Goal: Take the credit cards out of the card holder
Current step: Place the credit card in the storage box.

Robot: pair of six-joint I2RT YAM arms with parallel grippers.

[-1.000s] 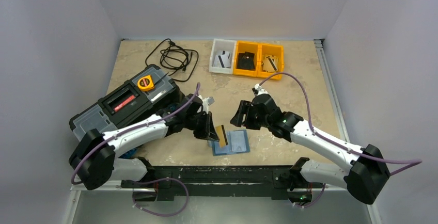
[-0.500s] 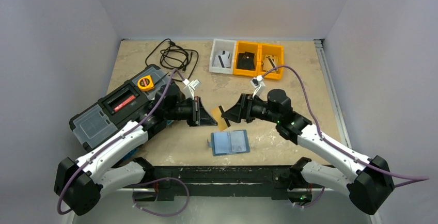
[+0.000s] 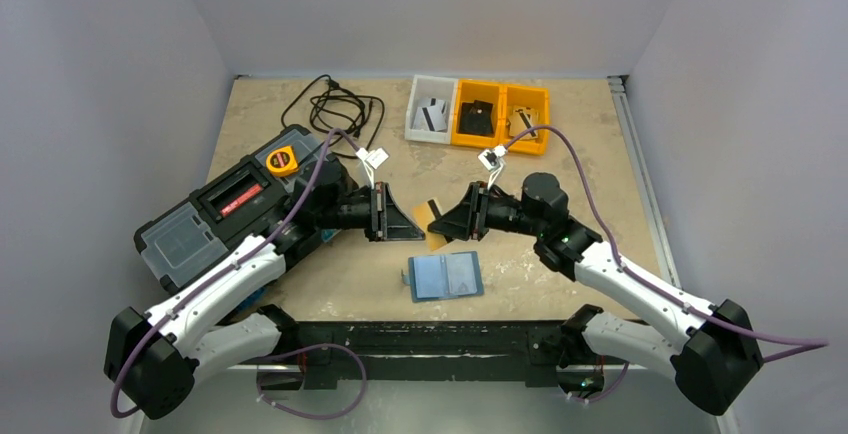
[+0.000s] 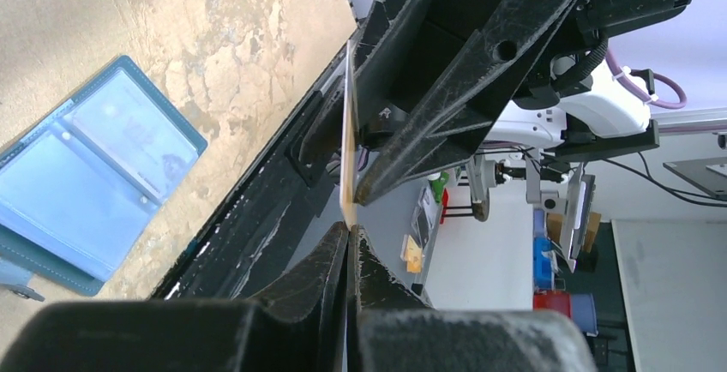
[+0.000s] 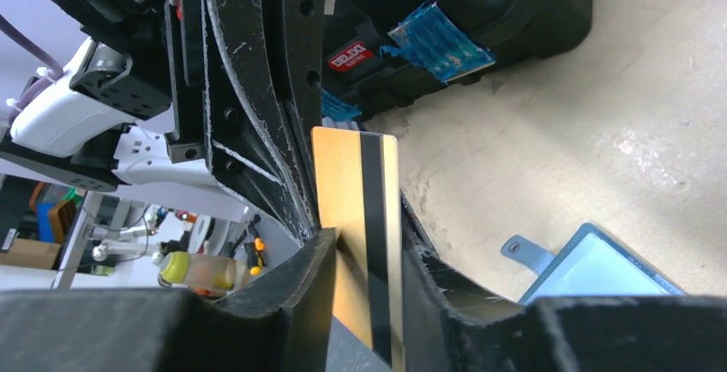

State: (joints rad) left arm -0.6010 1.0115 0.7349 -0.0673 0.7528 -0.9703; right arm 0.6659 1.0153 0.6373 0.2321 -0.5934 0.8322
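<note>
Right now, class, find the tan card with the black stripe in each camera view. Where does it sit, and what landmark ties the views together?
Top external: tan card mid-table, just beyond the card holder.
Left wrist: tan card edge-on, a thin upright line at centre.
Right wrist: tan card face-on, centre, stripe showing.
Shared landmark: card holder, lower left in left wrist, lower right in right wrist.
</note>
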